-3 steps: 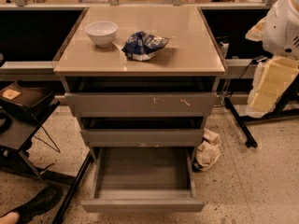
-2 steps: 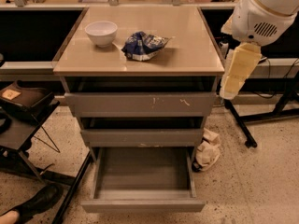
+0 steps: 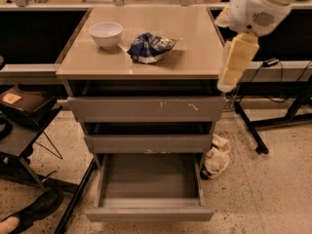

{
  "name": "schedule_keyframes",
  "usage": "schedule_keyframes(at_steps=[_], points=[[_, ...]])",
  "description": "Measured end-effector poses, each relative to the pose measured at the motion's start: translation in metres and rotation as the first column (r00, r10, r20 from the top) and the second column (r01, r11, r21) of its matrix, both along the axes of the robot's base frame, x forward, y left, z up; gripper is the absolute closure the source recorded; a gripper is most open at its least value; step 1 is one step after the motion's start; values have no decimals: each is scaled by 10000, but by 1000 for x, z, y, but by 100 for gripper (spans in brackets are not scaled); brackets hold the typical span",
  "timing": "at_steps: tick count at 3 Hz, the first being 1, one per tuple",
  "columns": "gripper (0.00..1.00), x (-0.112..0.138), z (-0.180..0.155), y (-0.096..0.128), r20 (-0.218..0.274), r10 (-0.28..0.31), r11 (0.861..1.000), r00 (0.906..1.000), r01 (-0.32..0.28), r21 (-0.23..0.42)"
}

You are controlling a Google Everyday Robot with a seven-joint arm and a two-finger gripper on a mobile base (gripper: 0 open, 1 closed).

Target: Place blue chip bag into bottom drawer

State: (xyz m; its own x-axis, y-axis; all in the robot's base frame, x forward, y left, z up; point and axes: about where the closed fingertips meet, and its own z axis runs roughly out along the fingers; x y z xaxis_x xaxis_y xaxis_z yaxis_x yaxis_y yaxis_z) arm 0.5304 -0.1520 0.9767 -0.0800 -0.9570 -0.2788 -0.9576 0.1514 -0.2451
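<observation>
1. Scanning from the left edge, a dark shoe (image 3: 29, 209) and a black metal stand (image 3: 24, 111) rest on the speckled floor, both away from the work.
2. A small round white bowl (image 3: 106, 34) stands on the tan-topped grey metal table (image 3: 195, 57), towards its left rear. It is a neighbour to avoid, not a target.
3. The crumpled dark blue foil chip bag with white patches (image 3: 151, 47) lies on the table just right of the bowl, apart from it and not yet grasped.
4. Below, the bottom drawer (image 3: 148, 179), a wide shallow grey metal tray, is pulled out with nothing in it.
5. A crumpled white wad (image 3: 214, 157) lies on the floor beside the drawer's right side.
6. The cream-coloured gripper (image 3: 228, 82) hangs tip-down at the table's right front corner, well apart from the bag. I cannot tell whether its jaws are spread or pressed together.
7. The step in hand is probably the reach. It would go best by staying above the table edge, travelling left, and descending on the bag's raised middle from the side away from the bowl. The foil will likely crush, so a deep pinch suits it.
8. No brand or writing is legible on the bag, only white patches.
</observation>
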Motion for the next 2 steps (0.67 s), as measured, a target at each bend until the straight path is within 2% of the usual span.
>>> schedule_keyframes(at_steps=[1, 2], points=[[0, 41, 12, 54, 88, 1524, 9848, 9883, -1526, 823], [0, 89, 9, 127, -74, 2572, 9553, 9663, -2531, 1529]])
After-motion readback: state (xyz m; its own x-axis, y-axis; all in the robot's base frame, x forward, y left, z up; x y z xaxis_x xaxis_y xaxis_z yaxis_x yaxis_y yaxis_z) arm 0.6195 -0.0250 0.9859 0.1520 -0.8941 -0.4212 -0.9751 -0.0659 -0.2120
